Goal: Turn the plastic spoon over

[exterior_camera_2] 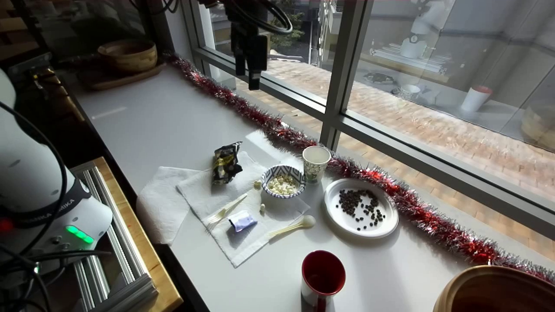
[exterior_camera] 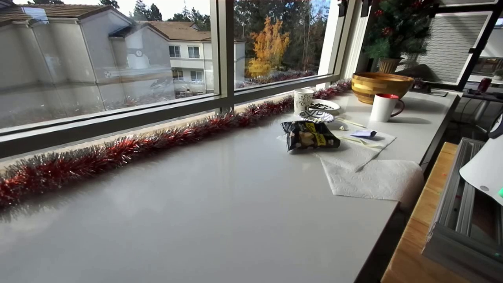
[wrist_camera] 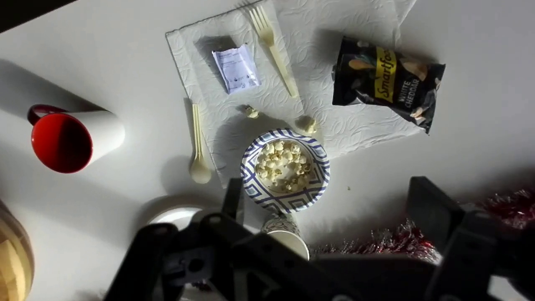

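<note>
The pale plastic spoon [wrist_camera: 198,144] lies on the white table at the edge of the paper towel, its bowl toward the patterned bowl's side in the wrist view. It also shows in an exterior view [exterior_camera_2: 297,226], with its handle end on the towel and its bowl on the bare table. Which way the spoon's bowl faces is hard to tell. My gripper [wrist_camera: 328,184] is open and empty, its fingers wide apart. In an exterior view the gripper [exterior_camera_2: 249,78] hangs high above the table near the window, well away from the spoon.
Near the spoon are a fork [wrist_camera: 273,50], a small packet [wrist_camera: 237,69], a popcorn bowl [wrist_camera: 319,159], a paper cup [exterior_camera_2: 315,167], a plate of dark beans [exterior_camera_2: 342,225] and a red-white mug [wrist_camera: 102,129]. A black snack bag [wrist_camera: 386,79] and window tinsel [exterior_camera_2: 277,125] lie farther off.
</note>
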{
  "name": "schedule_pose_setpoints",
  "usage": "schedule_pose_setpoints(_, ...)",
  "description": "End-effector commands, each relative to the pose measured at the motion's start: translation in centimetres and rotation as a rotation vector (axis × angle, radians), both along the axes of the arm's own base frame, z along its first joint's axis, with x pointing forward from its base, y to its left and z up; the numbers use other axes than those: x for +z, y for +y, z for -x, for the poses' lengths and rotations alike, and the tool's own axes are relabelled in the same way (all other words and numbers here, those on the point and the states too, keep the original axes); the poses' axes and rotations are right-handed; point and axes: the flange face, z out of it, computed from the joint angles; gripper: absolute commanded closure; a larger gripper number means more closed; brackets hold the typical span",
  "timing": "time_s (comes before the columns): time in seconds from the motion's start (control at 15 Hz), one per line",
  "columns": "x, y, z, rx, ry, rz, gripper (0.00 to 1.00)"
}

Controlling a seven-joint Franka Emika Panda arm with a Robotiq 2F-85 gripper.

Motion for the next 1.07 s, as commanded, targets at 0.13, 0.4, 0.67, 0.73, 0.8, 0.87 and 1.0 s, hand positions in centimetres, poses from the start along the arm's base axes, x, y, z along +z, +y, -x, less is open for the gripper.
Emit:
schedule_pose_setpoints(0.13, -6.7, -3.7, 1.0, -0.270, -0.128, 0.044, 0.00)
schedule_pose_setpoints(0.4, -11.7, -6.1, 2.3, -0.358, -0.175, 0.134, 0.00)
schedule_pose_setpoints(0.67, -16.9, -7.8, 3.7, -0.379, -0.117, 0.200, 0.00)
schedule_pose_setpoints(0.73, -17.9, -8.2, 4.0, -0.382, -0.104, 0.220, 0.00)
schedule_pose_setpoints(0.8, -19.0, -8.6, 4.0, -0.386, -0.090, 0.237, 0.00)
schedule_pose_setpoints(0.87, -19.9, -9.2, 4.1, -0.396, -0.079, 0.257, 0.00)
schedule_pose_setpoints(1.0, -21.7, -9.8, 4.0, -0.401, -0.070, 0.279, 0.00)
